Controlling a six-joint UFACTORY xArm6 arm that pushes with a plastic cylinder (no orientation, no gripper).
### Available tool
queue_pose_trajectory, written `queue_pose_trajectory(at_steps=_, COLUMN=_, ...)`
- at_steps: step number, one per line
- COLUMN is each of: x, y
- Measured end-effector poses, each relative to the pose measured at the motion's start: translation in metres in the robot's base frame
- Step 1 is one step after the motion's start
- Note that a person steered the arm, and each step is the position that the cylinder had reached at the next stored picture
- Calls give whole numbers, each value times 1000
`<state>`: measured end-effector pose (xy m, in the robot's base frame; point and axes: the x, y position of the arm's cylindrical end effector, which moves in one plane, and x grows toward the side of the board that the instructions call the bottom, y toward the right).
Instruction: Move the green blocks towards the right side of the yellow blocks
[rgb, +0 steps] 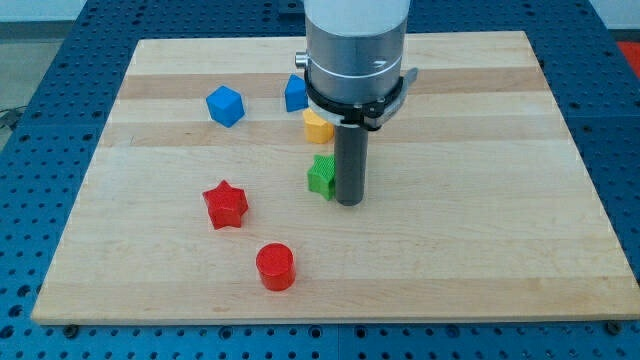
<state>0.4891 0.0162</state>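
A green block (321, 175), star-like in shape, lies near the board's middle. My tip (349, 203) rests on the board just to its right, touching or almost touching it. A yellow block (317, 126) sits directly above the green one, partly hidden behind the arm's grey body (356, 50). I see only one green and one yellow block; others may be hidden by the arm.
A blue cube (225, 105) lies at upper left and a second blue block (295, 93) sits next to the arm. A red star (226, 204) and a red cylinder (275, 266) lie at lower left on the wooden board (480, 200).
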Motion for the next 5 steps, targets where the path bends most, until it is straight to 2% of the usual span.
queue_pose_trajectory(at_steps=2, x=33, y=-22)
queue_pose_trajectory(at_steps=3, x=29, y=-41)
queue_pose_trajectory(at_steps=5, x=-18, y=-46)
